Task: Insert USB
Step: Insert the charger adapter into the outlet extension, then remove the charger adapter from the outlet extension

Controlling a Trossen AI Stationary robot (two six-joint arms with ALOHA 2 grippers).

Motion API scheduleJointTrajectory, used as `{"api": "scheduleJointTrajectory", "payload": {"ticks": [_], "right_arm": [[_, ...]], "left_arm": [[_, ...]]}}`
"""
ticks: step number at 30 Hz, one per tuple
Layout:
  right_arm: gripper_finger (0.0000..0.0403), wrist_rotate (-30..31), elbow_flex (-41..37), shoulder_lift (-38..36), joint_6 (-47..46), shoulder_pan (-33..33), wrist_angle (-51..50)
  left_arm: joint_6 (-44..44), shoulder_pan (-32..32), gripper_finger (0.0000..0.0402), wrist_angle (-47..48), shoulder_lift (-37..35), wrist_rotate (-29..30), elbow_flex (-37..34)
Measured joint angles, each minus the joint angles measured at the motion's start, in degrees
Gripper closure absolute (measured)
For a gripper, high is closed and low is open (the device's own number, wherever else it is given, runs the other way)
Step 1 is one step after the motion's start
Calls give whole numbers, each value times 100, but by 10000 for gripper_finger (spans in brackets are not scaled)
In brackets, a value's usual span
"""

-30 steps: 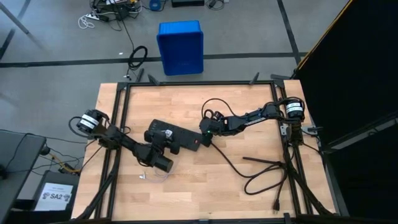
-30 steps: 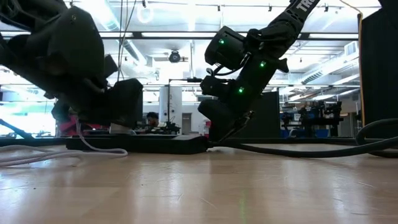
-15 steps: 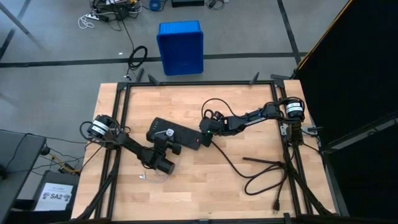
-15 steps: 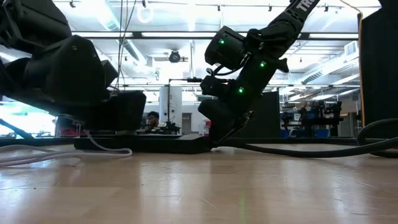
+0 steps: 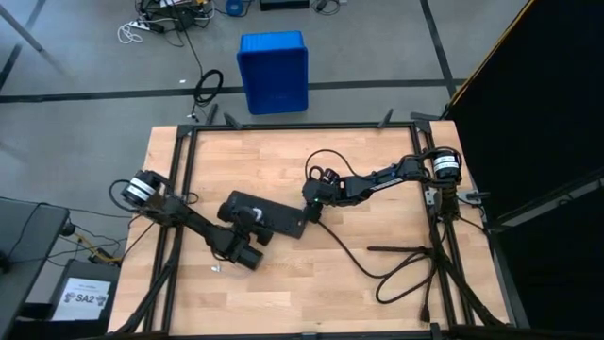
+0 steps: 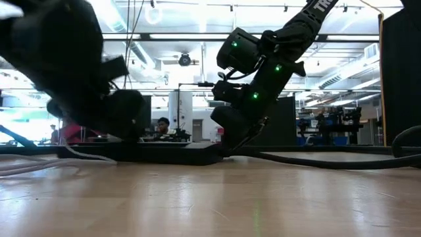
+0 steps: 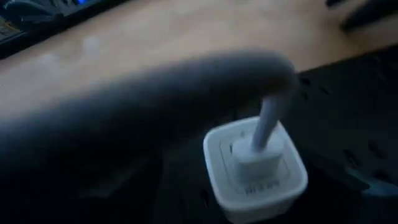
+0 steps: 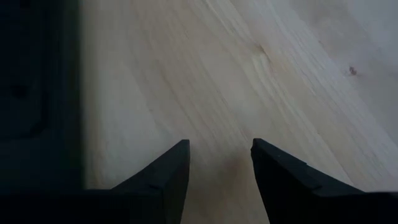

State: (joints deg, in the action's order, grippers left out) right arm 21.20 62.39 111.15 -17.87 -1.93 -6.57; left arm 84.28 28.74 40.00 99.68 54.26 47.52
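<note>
The USB's white plug (image 7: 256, 157) sticks upright in the small white cube adapter (image 7: 255, 168), which sits on the black power strip (image 5: 274, 217). Its thin whitish cable (image 7: 268, 118) rises from the plug and bends left, close to the camera of my left gripper (image 5: 247, 236). That gripper is open, just on the near side of the adapter. The cable's slack (image 6: 26, 166) lies on the table. My right gripper (image 8: 219, 163) is open over bare wood at the strip's right end (image 5: 302, 223). My left gripper is close to the USB cable where it rises from the plug. Whether the gripper touches the cable, I cannot tell. My right gripper stands at the power strip's right end; no frame shows it touching the strip.
The strip's thick black cord (image 5: 401, 269) runs from its right end and loops toward the table's near right corner. A black frame rail (image 5: 179, 189) borders the table. A blue bin (image 5: 274, 71) stands on the floor beyond the far edge.
My left gripper has risen a little above the strip and rolled slightly, staying by the adapter. The power strip has slid a little toward the table's near edge. Its black cord has been drawn after it, and the cord's loop near the right edge has changed shape.
</note>
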Motion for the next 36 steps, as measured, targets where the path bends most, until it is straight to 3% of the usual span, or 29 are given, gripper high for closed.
{"api": "scheduleJointTrajectory", "payload": {"ticks": [10, 16, 19, 23, 28, 33, 36], "right_arm": [[255, 26, 0, 0, 7, -7, 2], [256, 301, 0, -2, 391, 32, 100], [258, 384, 0, -2, 613, 90, 296], [257, 518, 0, -2, 855, 181, 499], [261, 650, 0, -4, 1054, 308, 810], [261, 687, 0, -39, 1206, 360, 1009], [264, 1017, 0, -189, 1244, 385, 1061]], "left_arm": [[-314, 454, 106, -135, -343, -475, 47], [-1613, 895, 106, -912, -445, -1287, 60], [-1960, 1194, 106, -1127, -574, -1326, 59], [-1970, 1579, 106, -1096, -797, -680, 60], [-1957, 2066, 117, -983, -1098, 725, 49], [-1723, 2363, 173, -858, -1544, 1265, -282], [-1640, 2496, 217, -830, -1883, 1540, -538]]}}
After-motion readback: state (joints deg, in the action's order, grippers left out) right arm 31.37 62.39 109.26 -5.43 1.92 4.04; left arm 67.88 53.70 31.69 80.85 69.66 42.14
